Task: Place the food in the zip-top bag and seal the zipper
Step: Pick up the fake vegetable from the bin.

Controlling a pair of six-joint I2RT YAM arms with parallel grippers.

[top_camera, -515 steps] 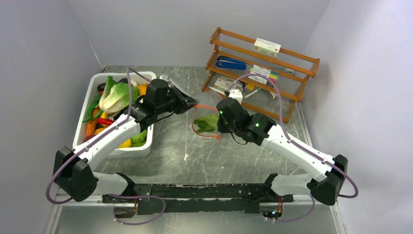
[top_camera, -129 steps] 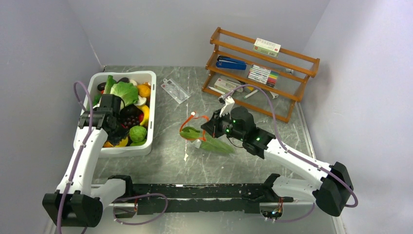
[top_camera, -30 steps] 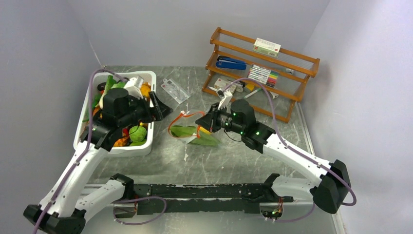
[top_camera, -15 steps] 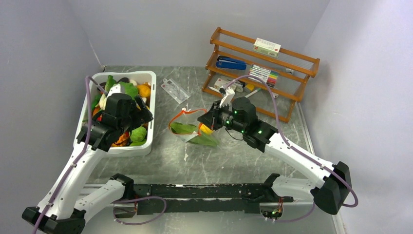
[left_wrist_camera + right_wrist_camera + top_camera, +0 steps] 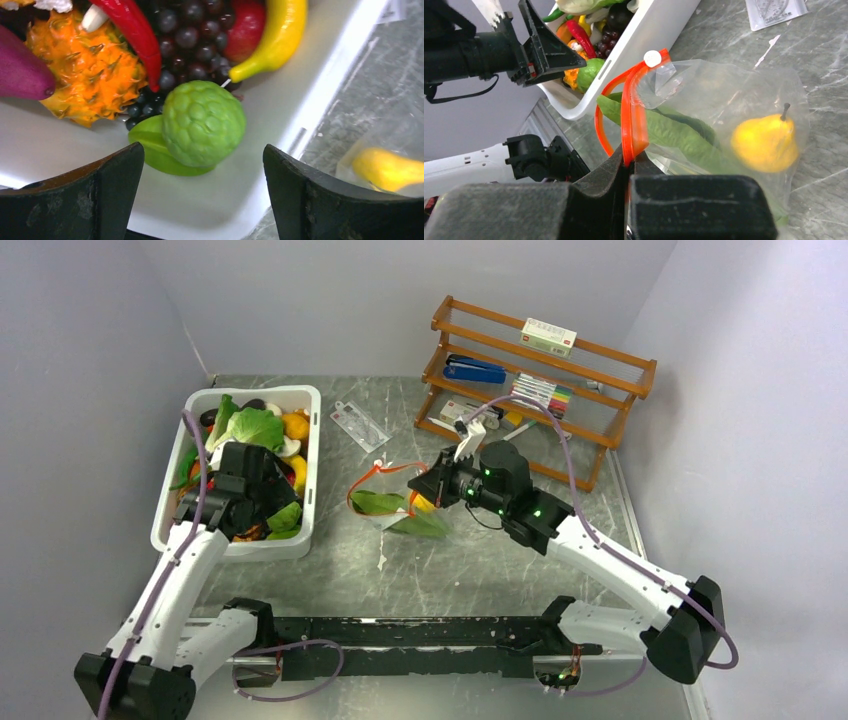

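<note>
The clear zip-top bag lies mid-table with its mouth held up. My right gripper is shut on the red-orange zipper, which loops open. Inside the bag are a yellow pear and a long green leaf. My left gripper hangs open over the white bin, its fingers either side of and just above a light-green bumpy round fruit that rests on a green leaf piece. Nothing is between the left fingers.
The bin also holds a red chili, dark grapes, a banana and an orange spiky fruit. A small clear packet lies behind the bag. A wooden rack of stationery stands back right.
My left gripper swung back from the bin's right rim near the bag to over the bin's near end, pointing down at the green fruit. The right gripper kept its hold on the zipper.
</note>
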